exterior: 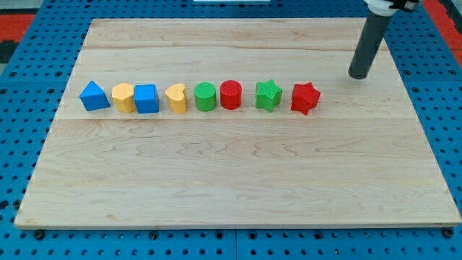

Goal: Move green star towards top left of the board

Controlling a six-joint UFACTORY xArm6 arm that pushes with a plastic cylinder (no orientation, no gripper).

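Observation:
The green star (268, 94) lies on the wooden board (238, 180), in a row of blocks across the board's middle. It sits between a red cylinder (230, 94) on its left and a red star (305, 98) on its right. My tip (359, 74) rests on the board toward the view's top right, above and to the right of the red star and well apart from the green star.
Left of the red cylinder the row continues with a green cylinder (205, 97), a yellow heart (176, 98), a blue cube (146, 98), a yellow hexagon (123, 97) and a blue triangle (94, 95). A blue perforated table surrounds the board.

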